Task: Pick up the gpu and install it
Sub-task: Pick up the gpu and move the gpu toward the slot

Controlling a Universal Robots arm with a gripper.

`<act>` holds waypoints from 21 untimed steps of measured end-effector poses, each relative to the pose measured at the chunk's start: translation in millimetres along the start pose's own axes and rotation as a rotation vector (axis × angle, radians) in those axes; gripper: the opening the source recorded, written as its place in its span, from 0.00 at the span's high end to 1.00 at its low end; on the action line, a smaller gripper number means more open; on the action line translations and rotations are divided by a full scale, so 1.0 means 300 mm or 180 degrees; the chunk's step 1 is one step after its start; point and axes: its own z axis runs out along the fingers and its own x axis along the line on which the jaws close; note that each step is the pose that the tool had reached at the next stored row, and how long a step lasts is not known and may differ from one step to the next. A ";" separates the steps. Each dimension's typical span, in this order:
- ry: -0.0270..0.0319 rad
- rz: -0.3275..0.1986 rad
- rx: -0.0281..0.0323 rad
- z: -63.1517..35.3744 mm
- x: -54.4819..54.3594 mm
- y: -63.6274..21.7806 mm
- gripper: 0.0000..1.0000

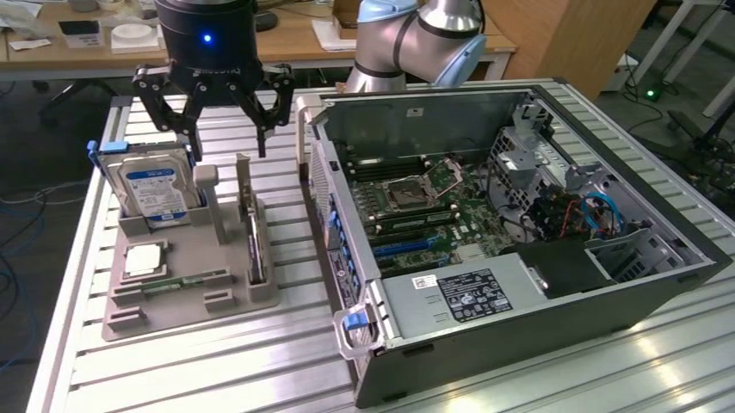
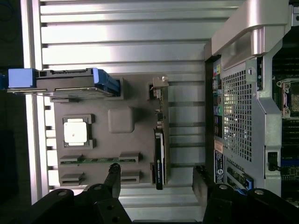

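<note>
The gpu (image 1: 251,245) stands on edge in a slot of the grey holder tray (image 1: 184,297), a thin dark card with a metal bracket at its far end. From the wrist it is a narrow dark strip (image 2: 159,156). My gripper (image 1: 227,142) hangs open above the far end of the tray, between the hard drive and the gpu, with nothing between its fingers. In the wrist view the two black fingers (image 2: 113,175) are spread wide, the gpu lying between their lines. The open computer case (image 1: 505,224) lies at the exterior view's right, its motherboard (image 1: 419,211) exposed.
A silver hard drive (image 1: 155,191) with a blue-white label stands in the tray's far-left slot. A square CPU (image 1: 146,258) lies flat on the tray, and a narrow green memory stick (image 1: 184,282) stands on its long edge there. The slatted aluminium table (image 1: 230,370) carries everything. A desk with clutter stands behind.
</note>
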 end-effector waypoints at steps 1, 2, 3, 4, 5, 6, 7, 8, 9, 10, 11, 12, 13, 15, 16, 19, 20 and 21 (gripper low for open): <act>0.0000 -0.0001 0.0000 0.001 0.000 -0.003 0.28; 0.0001 -0.0001 0.0000 0.003 -0.001 -0.006 0.28; 0.0000 0.0000 0.0000 0.007 -0.001 -0.013 0.28; 0.0001 0.0000 0.0000 0.010 -0.001 -0.019 0.28; 0.0000 0.0000 0.0000 0.015 -0.001 -0.024 0.28; -0.0001 0.0000 0.0000 0.021 -0.002 -0.026 0.28; -0.0001 0.0000 0.0000 0.027 -0.002 -0.026 0.28; -0.0001 0.0000 0.0000 0.033 -0.002 -0.026 0.28; -0.0001 0.0000 0.0000 0.039 -0.002 -0.027 0.28; -0.0001 0.0000 0.0000 0.045 -0.002 -0.027 0.28; -0.0001 0.0000 0.0000 0.051 -0.002 -0.027 0.28; 0.0000 -0.0003 0.0003 0.057 -0.005 -0.027 0.28; 0.0000 -0.0014 0.0006 0.062 -0.010 -0.027 0.28; 0.0001 -0.0058 0.0007 0.075 -0.013 -0.027 0.28; 0.0002 -0.0077 0.0007 0.081 -0.013 -0.027 0.28; 0.0006 -0.0191 0.0010 0.099 -0.014 -0.028 0.28; 0.0008 -0.0248 0.0011 0.105 -0.014 -0.028 0.28; 0.0009 -0.0281 0.0012 0.111 -0.014 -0.029 0.28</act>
